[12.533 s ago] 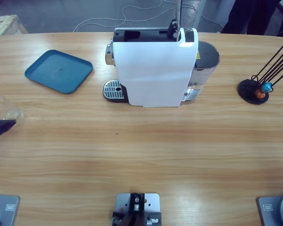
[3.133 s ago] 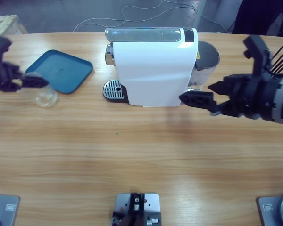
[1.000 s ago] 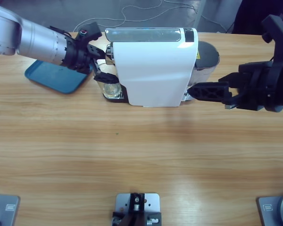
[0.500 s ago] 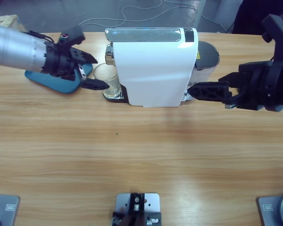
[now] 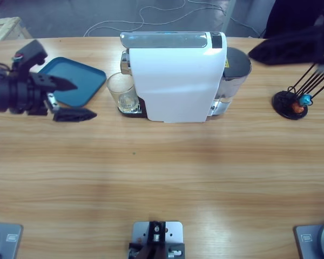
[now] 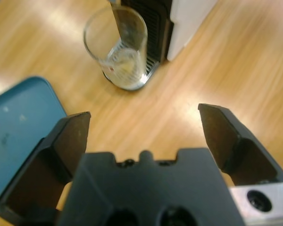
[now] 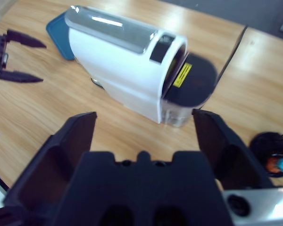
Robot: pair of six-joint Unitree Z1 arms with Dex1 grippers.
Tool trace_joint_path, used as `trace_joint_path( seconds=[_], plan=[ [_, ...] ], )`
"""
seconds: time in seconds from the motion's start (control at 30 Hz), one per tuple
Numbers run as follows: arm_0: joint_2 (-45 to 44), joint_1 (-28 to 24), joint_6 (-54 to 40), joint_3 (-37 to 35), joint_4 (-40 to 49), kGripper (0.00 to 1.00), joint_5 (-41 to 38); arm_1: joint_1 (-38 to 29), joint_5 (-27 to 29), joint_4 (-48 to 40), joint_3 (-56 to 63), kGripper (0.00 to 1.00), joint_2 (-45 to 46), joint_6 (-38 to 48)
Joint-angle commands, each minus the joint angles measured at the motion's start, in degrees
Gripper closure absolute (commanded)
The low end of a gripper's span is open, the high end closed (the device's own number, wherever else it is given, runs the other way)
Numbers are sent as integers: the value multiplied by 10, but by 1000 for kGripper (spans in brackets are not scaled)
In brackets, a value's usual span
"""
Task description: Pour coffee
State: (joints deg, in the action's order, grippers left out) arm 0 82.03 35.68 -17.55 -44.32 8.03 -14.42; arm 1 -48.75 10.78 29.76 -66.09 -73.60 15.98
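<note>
Clear glass (image 5: 121, 93) stands on the coffee machine's (image 5: 175, 75) drip tray, near the desk's far edge; left gripper (image 5: 70, 99) and right gripper (image 7: 144, 129) both gape, holding nothing.

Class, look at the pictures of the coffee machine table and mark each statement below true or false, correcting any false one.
1. The glass stands on the drip tray of the coffee machine. True.
2. The left gripper holds the glass. False: its jaws are open and apart from it.
3. The blue tray carries the glass. False: nothing shows on it.
4. The right gripper is open. True.
5. The glass is full of coffee. False: it looks empty.
</note>
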Motion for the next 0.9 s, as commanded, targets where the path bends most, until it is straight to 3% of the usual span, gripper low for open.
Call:
trace_joint_path(
  seconds=[0.03,0.2,0.37,0.73,0.9],
  plan=[
    [-62,43,105,20,40,18,18,86,24,147,-211,1000,-88,-27],
    [-98,53,139,20,55,18,20,115,14,319,-454,1000,-247,-44],
    [-101,55,139,32,62,18,39,115,-24,423,-640,1000,-382,-56],
    [-93,55,133,31,52,18,39,115,-73,479,-654,1000,-452,-42],
    [-85,55,132,32,51,18,39,115,-71,479,-665,1000,-463,-35]
  ],
)
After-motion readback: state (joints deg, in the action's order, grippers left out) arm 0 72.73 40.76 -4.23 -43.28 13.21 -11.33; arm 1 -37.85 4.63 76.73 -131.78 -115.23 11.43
